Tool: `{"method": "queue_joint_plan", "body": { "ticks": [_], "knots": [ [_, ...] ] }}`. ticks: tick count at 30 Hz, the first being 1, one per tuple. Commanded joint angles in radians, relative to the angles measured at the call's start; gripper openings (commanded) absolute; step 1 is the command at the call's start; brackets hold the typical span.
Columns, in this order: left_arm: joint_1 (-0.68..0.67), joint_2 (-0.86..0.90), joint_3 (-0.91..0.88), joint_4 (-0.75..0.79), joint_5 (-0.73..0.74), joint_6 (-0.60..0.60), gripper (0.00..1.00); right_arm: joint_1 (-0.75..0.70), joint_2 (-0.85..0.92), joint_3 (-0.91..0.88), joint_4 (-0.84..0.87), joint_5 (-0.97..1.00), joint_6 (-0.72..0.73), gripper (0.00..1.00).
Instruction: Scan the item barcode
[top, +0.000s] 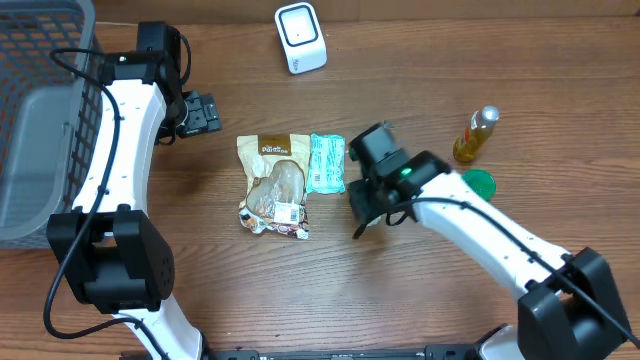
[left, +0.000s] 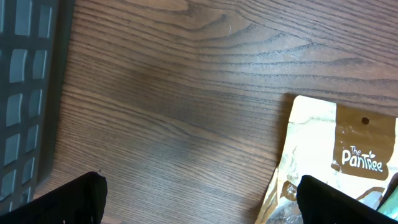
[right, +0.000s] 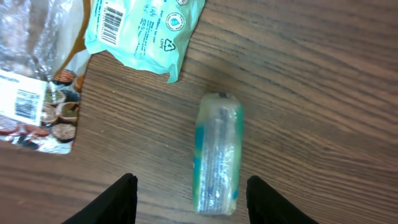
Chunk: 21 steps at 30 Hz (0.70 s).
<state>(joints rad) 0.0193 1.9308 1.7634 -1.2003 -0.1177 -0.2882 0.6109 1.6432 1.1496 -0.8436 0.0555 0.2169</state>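
A small roll in clear and teal wrap lies on the wooden table, lengthwise between the fingers of my right gripper. That gripper is open, with a gap on each side of the roll. A teal packet with a barcode lies just beyond, beside a brown Pantree pouch with a barcode label. In the overhead view my right gripper hides the roll. My left gripper hangs open and empty over bare table left of the pouch. A white scanner stands at the back.
A grey plastic basket fills the left edge beside the left arm. An amber bottle stands at the right with a green lid below it.
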Motion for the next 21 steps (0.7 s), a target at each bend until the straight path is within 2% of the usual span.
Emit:
{"method": "queue_joint_plan", "body": {
  "ticks": [1,21],
  "knots": [
    [-0.007,-0.015,0.016,0.001,-0.013,0.004,0.99,0.038,0.009,-0.028,0.016,0.163,0.050,0.55],
    [-0.007,-0.015,0.016,0.001,-0.013,0.004,1.00,0.039,0.011,-0.116,0.105,0.161,0.050,0.57]
  ]
}}
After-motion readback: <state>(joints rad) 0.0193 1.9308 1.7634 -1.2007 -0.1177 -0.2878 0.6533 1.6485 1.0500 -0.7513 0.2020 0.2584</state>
